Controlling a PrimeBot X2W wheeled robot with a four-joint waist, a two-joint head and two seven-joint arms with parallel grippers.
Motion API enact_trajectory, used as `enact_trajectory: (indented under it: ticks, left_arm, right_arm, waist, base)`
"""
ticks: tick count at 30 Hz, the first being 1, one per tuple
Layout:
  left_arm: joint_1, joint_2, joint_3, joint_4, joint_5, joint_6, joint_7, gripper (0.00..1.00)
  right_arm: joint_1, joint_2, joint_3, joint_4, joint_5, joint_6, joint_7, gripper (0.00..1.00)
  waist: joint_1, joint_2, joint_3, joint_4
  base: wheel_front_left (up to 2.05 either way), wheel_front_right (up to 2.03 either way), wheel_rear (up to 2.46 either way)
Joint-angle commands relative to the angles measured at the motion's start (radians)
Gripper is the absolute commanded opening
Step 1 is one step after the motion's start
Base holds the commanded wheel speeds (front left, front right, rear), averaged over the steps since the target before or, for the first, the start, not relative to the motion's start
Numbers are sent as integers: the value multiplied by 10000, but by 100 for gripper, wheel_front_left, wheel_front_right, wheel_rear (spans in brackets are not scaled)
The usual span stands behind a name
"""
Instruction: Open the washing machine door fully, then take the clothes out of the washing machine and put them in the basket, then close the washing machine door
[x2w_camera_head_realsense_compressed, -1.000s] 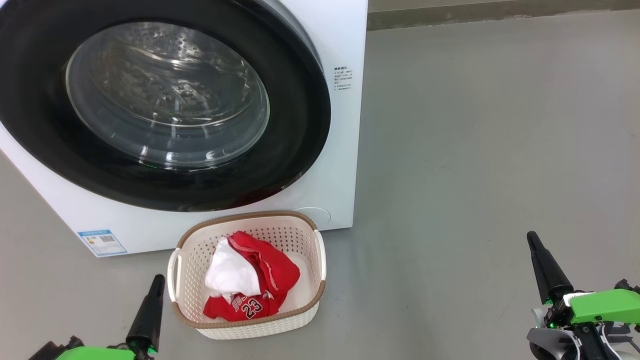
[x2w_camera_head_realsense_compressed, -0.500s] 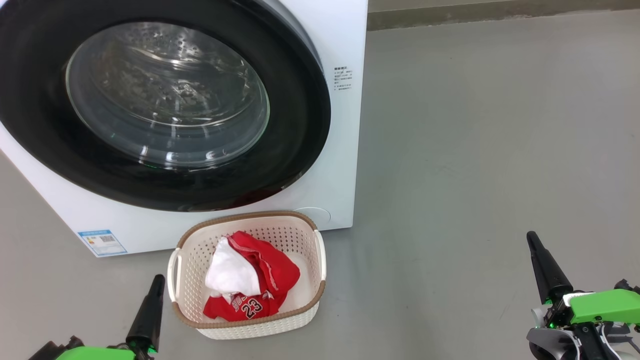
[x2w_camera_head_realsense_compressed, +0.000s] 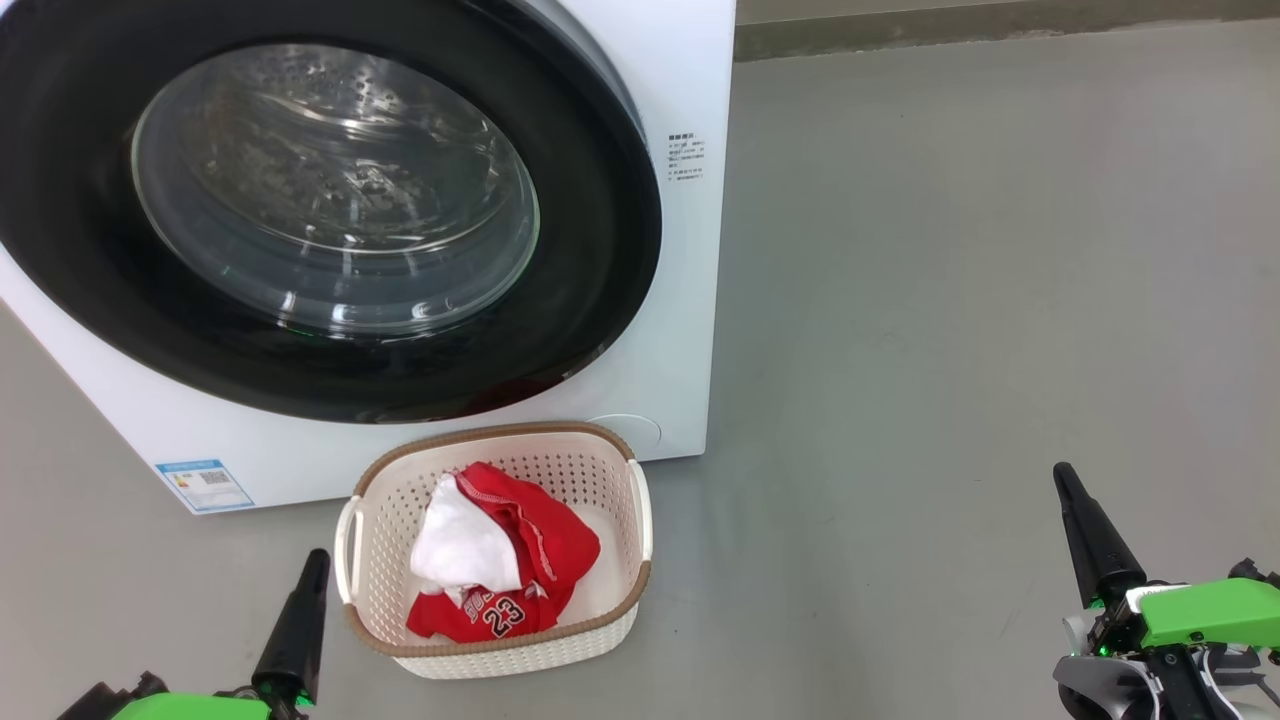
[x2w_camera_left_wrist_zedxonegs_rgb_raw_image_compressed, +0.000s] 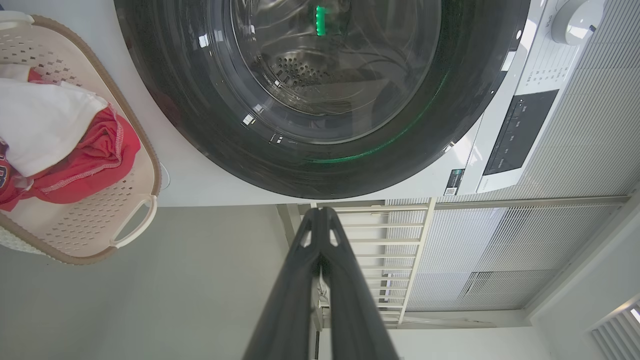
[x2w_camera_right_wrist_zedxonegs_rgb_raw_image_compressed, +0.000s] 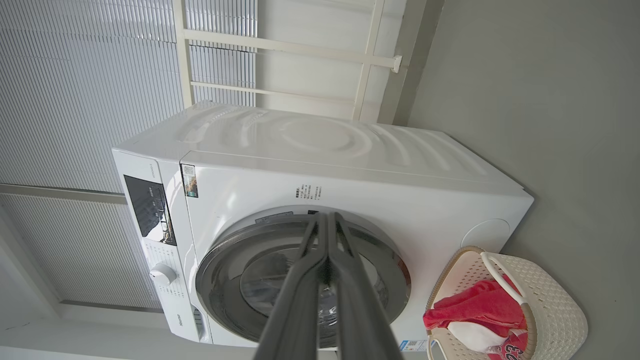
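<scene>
The basket (x2w_camera_head_realsense_compressed: 500, 432) of clothes (x2w_camera_head_realsense_compressed: 530, 555) sits before the closed washing machine door (x2w_camera_head_realsense_compressed: 600, 250), between the empty, pinched-together left hand (x2w_camera_head_realsense_compressed: 317, 558) and right hand (x2w_camera_head_realsense_compressed: 1062, 472).

washing machine door (x2w_camera_head_realsense_compressed: 330, 210): wide black rim, high gloss, mirror-smooth; bulging window of clear glass that catches reflections
washing machine (x2w_camera_head_realsense_compressed: 690, 90): smooth white casing with a soft sheen
drum (x2w_camera_left_wrist_zedxonegs_rgb_raw_image_compressed: 302, 72): bright perforated metal, seen through the glass
basket (x2w_camera_head_realsense_compressed: 505, 655): cream perforated plastic, matt; brown woven-look rim
clothes (x2w_camera_head_realsense_compressed: 545, 545): red cloth with stitched hems, printed black numerals outlined in white; one soft plain white piece
floor (x2w_camera_head_realsense_compressed: 950, 300): grey, smooth, matt
</scene>
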Motion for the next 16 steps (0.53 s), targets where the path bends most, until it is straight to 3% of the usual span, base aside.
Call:
enact_trajectory:
  ticks: [1,16]
  left_arm:
    - [-394,104,345,-207,-70,-69,59,0]
    - [-394,104,345,-207,-71,-69,59,0]
  right_arm:
    - [-407,-83,160,-247,-11,-4,74,0]
    - [-407,-82,159,-247,-12,-4,75,0]
  waist:
    - [0,0,0,0]
    - [0,0,0,0]
  base:
    - [0,0,0]
    - [0,0,0]
